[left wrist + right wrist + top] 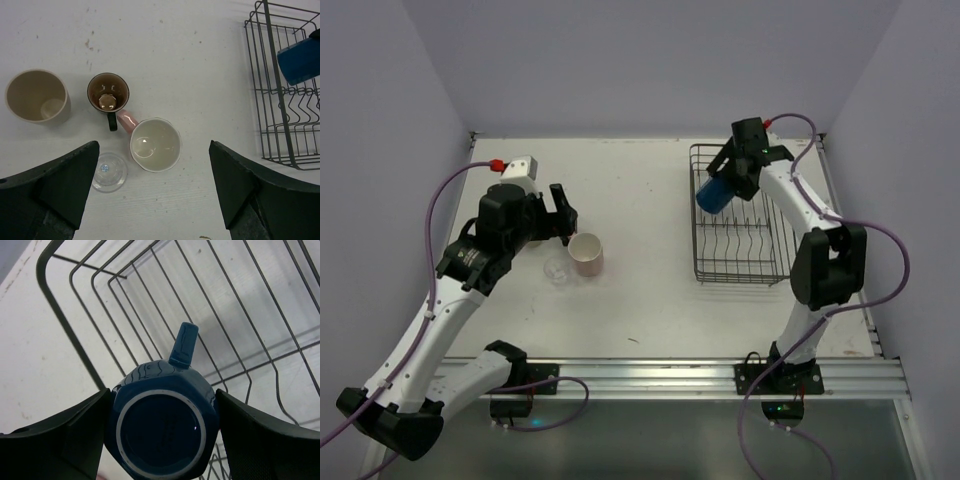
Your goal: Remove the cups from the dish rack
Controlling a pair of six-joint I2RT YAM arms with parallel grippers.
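Right gripper (160, 437) clamped on blue mug (715, 195), held above dish rack (745, 281), likely for carry-out. Left gripper (563, 212) spread, empty, over cups (155, 145).

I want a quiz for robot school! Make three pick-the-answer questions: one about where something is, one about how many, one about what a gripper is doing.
1. Where is the blue mug?
A. on the floor
B. in the right gripper, over the dish rack
C. in a drawer

2. How many cups stand on the table?
A. two
B. four
C. six

3. The left gripper is:
A. open, holding nothing
B. shut on a spoon
C. shut on a plate

Answers:
1 B, its fingers flank the mug.
2 B, cream-beige mug, dark brown mug, pale pink cup, clear glass.
3 A, fingers wide apart.
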